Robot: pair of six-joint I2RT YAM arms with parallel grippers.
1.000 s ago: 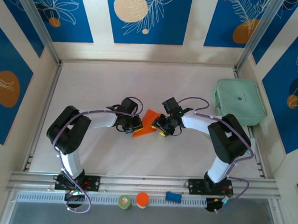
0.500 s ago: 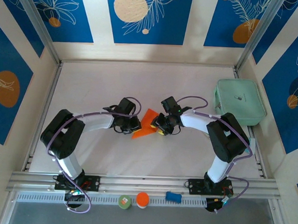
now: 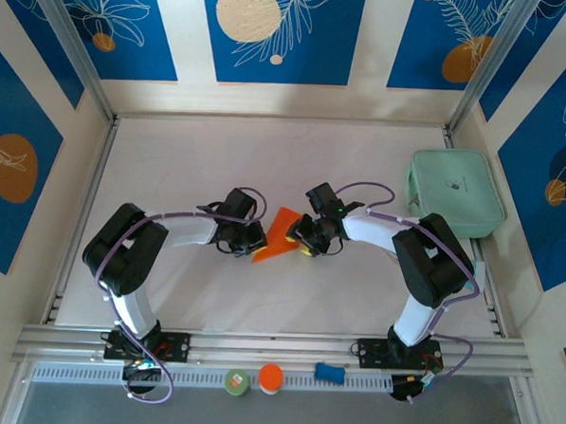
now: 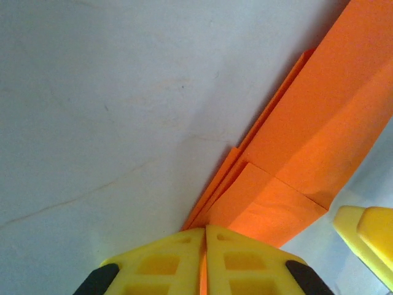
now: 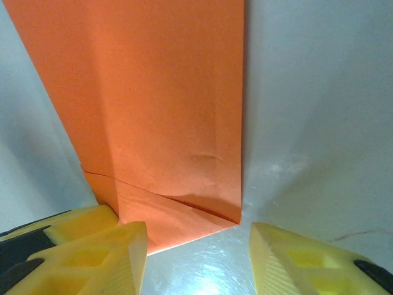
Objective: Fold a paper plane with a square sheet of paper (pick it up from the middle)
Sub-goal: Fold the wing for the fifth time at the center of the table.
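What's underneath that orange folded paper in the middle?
The white table shows all around the paper plane, and its own folded layers peek out at one edge. Whatever lies directly beneath is covered.

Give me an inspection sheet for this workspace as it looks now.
Surface: white table, faint scuffs.
Job's things: folded orange paper lying mid-table between the grippers.
Clutter: mint-green case at the far right; green round item, orange disc, blue piece on the front rail.
Grippers: left gripper shut on the paper's edge; right gripper open at the paper's end.
Cables: purple cables looped along both arms.
Surroundings: blue-and-cream patterned walls.
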